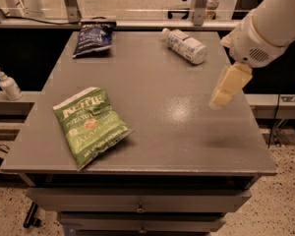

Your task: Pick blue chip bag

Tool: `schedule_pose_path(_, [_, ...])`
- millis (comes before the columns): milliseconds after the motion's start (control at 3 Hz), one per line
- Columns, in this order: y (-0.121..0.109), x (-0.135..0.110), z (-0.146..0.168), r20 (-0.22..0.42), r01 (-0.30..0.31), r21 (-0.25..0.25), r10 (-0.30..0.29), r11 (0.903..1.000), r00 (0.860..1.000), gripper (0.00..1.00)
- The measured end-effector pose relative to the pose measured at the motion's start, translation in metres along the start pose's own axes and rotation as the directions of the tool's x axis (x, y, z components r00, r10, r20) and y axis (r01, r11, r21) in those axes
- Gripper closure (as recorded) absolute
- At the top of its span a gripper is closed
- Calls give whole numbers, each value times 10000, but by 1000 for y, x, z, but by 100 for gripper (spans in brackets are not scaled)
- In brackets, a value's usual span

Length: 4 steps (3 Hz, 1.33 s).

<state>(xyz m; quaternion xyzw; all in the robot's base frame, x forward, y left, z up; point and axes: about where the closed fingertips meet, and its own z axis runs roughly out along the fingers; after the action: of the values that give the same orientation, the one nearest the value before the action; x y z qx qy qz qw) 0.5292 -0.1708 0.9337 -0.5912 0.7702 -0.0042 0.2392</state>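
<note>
The blue chip bag (93, 37) is a small dark navy snack bag with pale lettering. It lies flat at the far left corner of the grey table (152, 102). My gripper (226, 88) hangs from the white arm above the table's right side, far from the bag, with nothing seen in it.
A bright green Kettle chip bag (91, 125) lies at the near left of the table. A white plastic bottle (185, 45) lies on its side at the far right. A white pump bottle (9, 84) stands on a ledge left of the table. Drawers sit below the tabletop.
</note>
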Motion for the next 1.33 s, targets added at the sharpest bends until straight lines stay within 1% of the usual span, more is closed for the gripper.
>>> schedule_pose_path(333, [-47,-28,48,714,-284,398,255,9988,9971,0])
schedule_pose_path(667, [-92,-65,97,1522,-521,686,412,9963,9875,0])
schedule_pose_path(1000, [-133,-118,153,2339,-669,722,483,9951,9711,0])
schedule_pose_path(1333, [-133,-118,153,2339,-669,721,483,9952,9711,0])
